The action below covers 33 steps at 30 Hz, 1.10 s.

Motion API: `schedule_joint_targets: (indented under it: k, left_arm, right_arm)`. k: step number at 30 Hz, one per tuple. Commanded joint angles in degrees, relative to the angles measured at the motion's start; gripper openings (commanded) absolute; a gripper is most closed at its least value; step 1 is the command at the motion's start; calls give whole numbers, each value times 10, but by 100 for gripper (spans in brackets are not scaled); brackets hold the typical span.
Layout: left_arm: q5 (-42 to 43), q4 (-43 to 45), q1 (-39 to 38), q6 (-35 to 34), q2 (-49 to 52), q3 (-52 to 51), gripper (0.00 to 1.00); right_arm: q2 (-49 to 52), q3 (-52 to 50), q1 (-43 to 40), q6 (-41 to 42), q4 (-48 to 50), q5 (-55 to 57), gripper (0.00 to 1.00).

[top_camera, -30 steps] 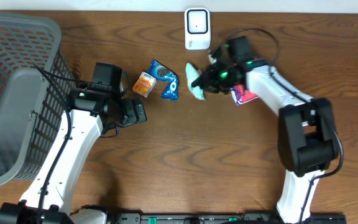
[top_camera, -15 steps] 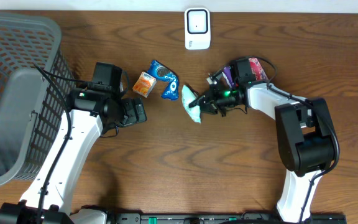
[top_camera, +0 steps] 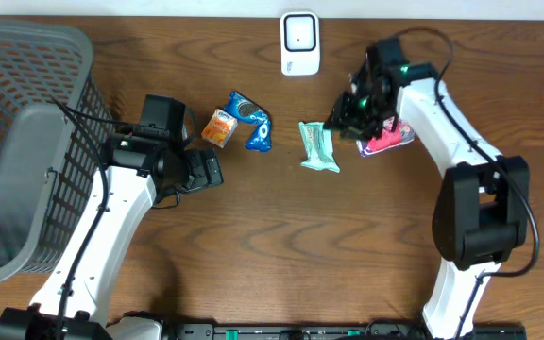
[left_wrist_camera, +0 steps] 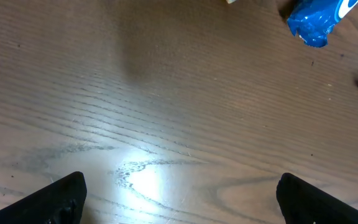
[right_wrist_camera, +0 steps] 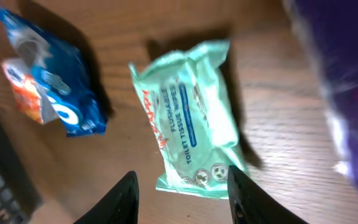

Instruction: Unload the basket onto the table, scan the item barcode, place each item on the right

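The item, a mint-green wipes pack (top_camera: 318,146), lies flat on the table below the white scanner (top_camera: 299,42). In the right wrist view the pack (right_wrist_camera: 191,118) lies printed side up, just beyond my fingertips. My right gripper (top_camera: 346,115) hovers to the right of the pack and above it, open and holding nothing (right_wrist_camera: 182,202). At the left, my left gripper (top_camera: 211,171) rests wide open over bare wood (left_wrist_camera: 185,199). No barcode shows on the pack's visible face.
A blue snack pack (top_camera: 255,123) and an orange pack (top_camera: 219,127) lie left of the wipes. A pink and purple pack (top_camera: 385,139) sits under the right arm. A grey mesh basket (top_camera: 26,85) fills the left edge.
The right gripper has opened and let go of the mint pack, which now lies flat on the table. The right arm has drawn back up and to the right. The left arm has not moved.
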Motion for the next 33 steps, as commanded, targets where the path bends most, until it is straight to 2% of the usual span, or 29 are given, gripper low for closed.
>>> schedule_joint_targets:
  k: [1,7,9,12,15,22,29,33]
  left_arm:
    - [-3,-2,1,3,1,-5,98]
    - [-3,-2,1,3,1,-5,98]
    - [-3,-2,1,3,1,-5,98]
    - [-3,-2,1,3,1,-5,98]
    - [-3,-2,1,3,1,-5,98]
    - [-3,-2,1,3,1,-5,98]
    - [-3,-2,1,3,1,-5,98]
    - [-3,-2,1,3,1,-5,98]
  right_arm:
    - [-10,11,10,-38,-16,40,40]
    - [-10,11,63,-69,-21,45,44]
    - [-10,11,94,-68,-22,103,44]
    - [-10,0,148,-31,-23,266,54]
    - [-10,-17,192,-4,-13,367,55]
    - [-7,-82,282,1,74,523,63]
    - [21,-105,293,0,112,567,63]
    - [47,-105,278,-10,124,523,63]
